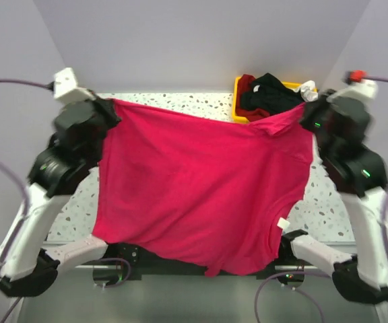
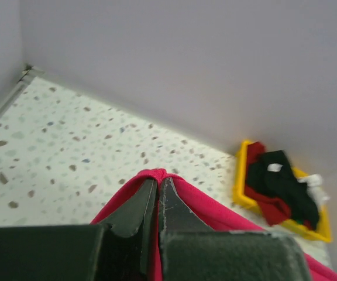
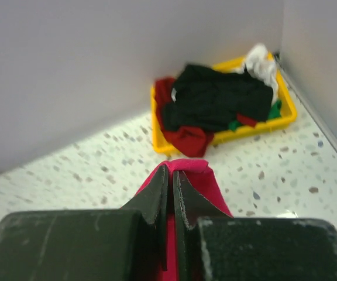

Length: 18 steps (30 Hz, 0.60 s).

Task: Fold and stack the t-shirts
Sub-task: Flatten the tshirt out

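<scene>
Crimson-pink cloth is hanging closest to me: the crimson-pink t-shirt [image 1: 194, 188] is stretching wide in the air between the two arms. Its lower edge is drooping over the near side of the speckled tabletop [image 1: 180, 102] and hiding the space between the arm bases. A small white tag [image 1: 283, 224] is showing near its lower right edge. Further up, the left pincer [image 2: 158, 178] is clamping shut on the shirt's upper left corner, a fold of pink cloth poking out past the fingertips. The right pincer [image 3: 171, 170] is gripping the upper right corner in the same way, jaws pressed together on the fabric. The top edge is sagging slightly between the two grips. Beyond the shirt, at the far right corner of the tabletop against the wall, the yellow bin [image 3: 285, 111] is sitting with other clothes heaped in it. A black shirt [image 3: 215, 99] is lying on top, a dark red shirt [image 3: 186, 137] is spilling over the bin's left rim, a white shirt [image 3: 261, 63] is bunching at the far end, and a bit of green shirt [image 3: 234, 124] is peeking out underneath.
</scene>
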Each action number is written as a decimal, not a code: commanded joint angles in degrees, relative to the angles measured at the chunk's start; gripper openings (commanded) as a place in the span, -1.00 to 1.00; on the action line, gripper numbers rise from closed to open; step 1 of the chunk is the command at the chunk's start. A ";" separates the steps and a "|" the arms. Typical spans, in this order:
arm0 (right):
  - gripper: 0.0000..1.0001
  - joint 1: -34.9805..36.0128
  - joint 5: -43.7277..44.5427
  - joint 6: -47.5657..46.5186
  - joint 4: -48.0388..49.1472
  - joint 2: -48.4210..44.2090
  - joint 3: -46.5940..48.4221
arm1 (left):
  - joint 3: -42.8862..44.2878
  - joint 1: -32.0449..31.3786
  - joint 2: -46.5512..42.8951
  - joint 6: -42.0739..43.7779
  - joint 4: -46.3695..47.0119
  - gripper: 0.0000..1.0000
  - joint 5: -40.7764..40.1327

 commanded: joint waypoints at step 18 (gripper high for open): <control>-1.00 -5.80 -10.43 -1.50 29.26 39.73 -17.04 | -12.97 23.29 50.12 6.43 28.72 -1.00 15.34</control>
